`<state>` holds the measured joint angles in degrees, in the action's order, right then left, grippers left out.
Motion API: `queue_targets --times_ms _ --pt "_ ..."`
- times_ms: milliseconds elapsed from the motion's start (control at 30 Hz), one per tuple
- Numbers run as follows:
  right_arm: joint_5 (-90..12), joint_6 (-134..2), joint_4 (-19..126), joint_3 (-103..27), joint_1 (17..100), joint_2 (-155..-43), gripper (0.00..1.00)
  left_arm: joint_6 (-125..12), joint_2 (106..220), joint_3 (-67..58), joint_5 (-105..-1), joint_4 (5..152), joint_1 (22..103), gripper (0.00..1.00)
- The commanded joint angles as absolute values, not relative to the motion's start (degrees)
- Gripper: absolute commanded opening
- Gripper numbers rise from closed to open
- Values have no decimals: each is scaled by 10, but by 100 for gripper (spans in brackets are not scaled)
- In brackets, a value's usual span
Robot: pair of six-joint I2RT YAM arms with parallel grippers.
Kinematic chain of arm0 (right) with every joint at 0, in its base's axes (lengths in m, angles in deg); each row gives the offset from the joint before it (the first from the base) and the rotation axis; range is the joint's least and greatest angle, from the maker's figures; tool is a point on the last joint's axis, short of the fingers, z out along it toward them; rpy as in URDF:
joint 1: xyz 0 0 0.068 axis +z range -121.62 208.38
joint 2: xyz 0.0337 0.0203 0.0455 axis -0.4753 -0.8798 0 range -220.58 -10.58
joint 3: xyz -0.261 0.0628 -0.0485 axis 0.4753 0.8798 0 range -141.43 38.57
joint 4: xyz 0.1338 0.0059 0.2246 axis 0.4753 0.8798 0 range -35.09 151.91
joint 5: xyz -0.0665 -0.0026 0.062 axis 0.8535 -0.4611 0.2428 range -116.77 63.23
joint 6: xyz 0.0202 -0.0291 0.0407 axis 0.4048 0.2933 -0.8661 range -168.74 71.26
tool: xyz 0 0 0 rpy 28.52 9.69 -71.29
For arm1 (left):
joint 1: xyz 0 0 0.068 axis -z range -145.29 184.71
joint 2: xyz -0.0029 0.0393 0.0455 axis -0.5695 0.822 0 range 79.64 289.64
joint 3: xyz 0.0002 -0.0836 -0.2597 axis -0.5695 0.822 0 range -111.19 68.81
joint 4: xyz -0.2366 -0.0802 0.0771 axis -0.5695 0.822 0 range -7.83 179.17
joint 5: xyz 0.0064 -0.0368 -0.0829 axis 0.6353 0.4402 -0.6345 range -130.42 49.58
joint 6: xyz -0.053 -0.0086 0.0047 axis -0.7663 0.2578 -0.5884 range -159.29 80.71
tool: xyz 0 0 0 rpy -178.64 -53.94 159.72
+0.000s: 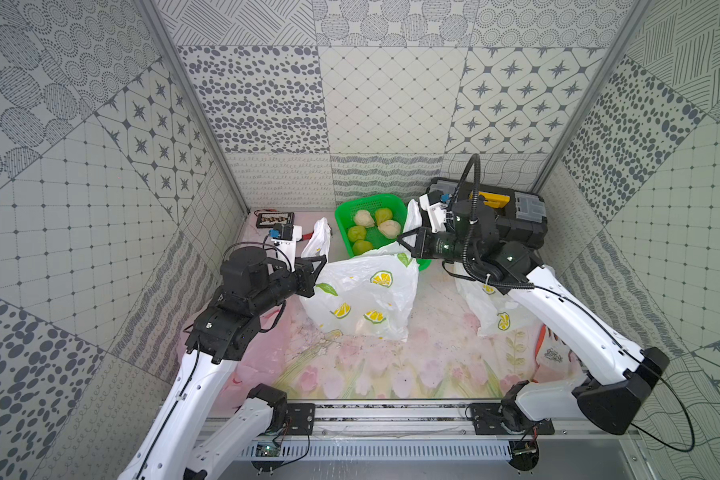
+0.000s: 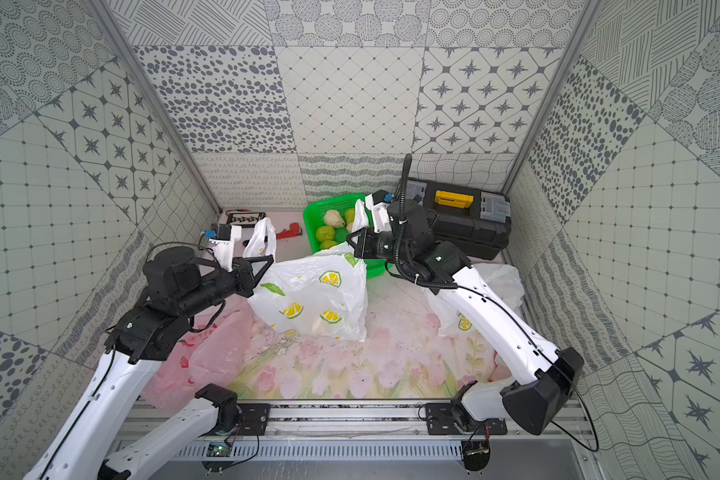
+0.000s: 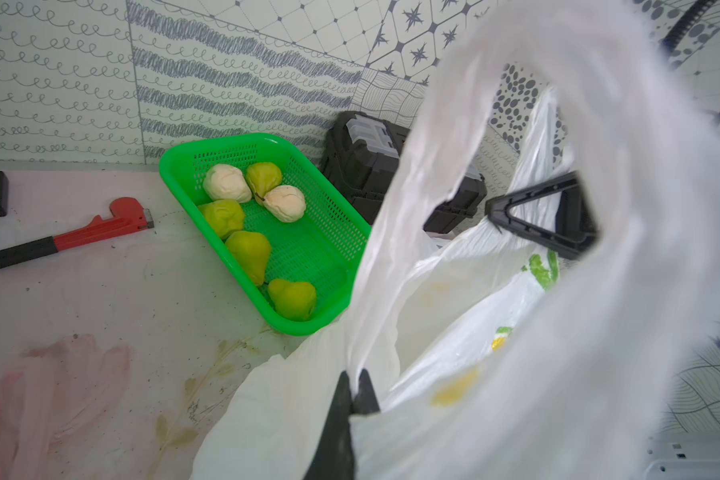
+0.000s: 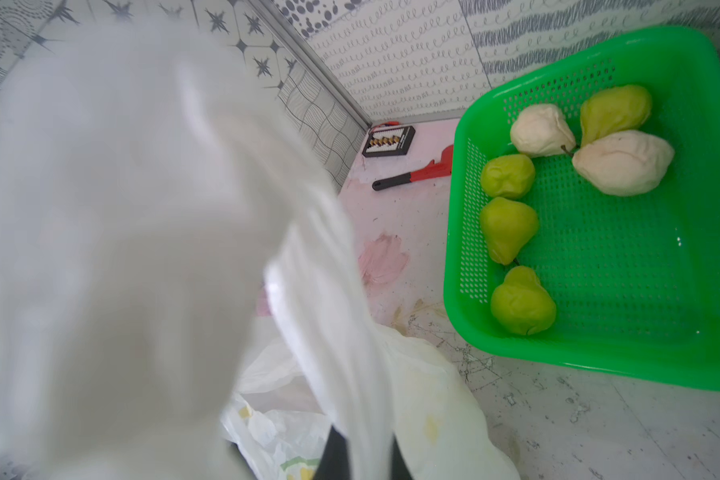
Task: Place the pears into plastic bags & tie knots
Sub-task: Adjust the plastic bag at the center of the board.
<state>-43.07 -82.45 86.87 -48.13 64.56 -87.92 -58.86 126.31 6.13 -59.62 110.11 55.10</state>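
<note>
A white lemon-print plastic bag (image 1: pixel 366 291) stands mid-table, in both top views. My left gripper (image 1: pixel 323 261) is shut on its left handle (image 3: pixel 412 187); its black fingertips (image 3: pixel 344 399) pinch the film. My right gripper (image 1: pixel 400 240) is shut on the opposite handle (image 4: pixel 333 332) beside the basket, and the film runs between its fingers (image 4: pixel 333 453). The bag mouth is stretched between the two grippers. Several pears (image 3: pixel 248 253), yellow-green and cream, lie in the green basket (image 3: pixel 171 166). A second lemon bag (image 1: pixel 491 307) lies under my right arm. A pink bag (image 2: pixel 217 345) lies under my left arm.
A black toolbox (image 1: pixel 512 216) stands in the back right corner, behind my right wrist. A red-headed wrench (image 3: pixel 100 224) and a small black device (image 1: pixel 275 218) lie at the back left. Patterned walls enclose three sides.
</note>
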Motion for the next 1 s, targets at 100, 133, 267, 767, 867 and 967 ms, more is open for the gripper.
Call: queue_targets --times_ms 100,133,267,767,867,967 --pt "-420 -804 952 -479 605 -877 5 -676 1276 110 -490 956 648 0" --pt "-413 -805 948 -472 601 -877 6 -673 1289 120 -484 936 658 0" --pt "-363 -803 955 -449 586 -894 14 -659 1329 176 -474 834 670 0" --pt "-160 -779 1126 -694 727 -949 80 -617 1387 202 -473 773 677 0" --pt "-239 -794 1059 -720 754 -988 85 -617 1394 199 -472 772 686 0" --pt "-280 -799 1028 -768 772 -1043 87 -617 1398 199 -470 768 696 0"
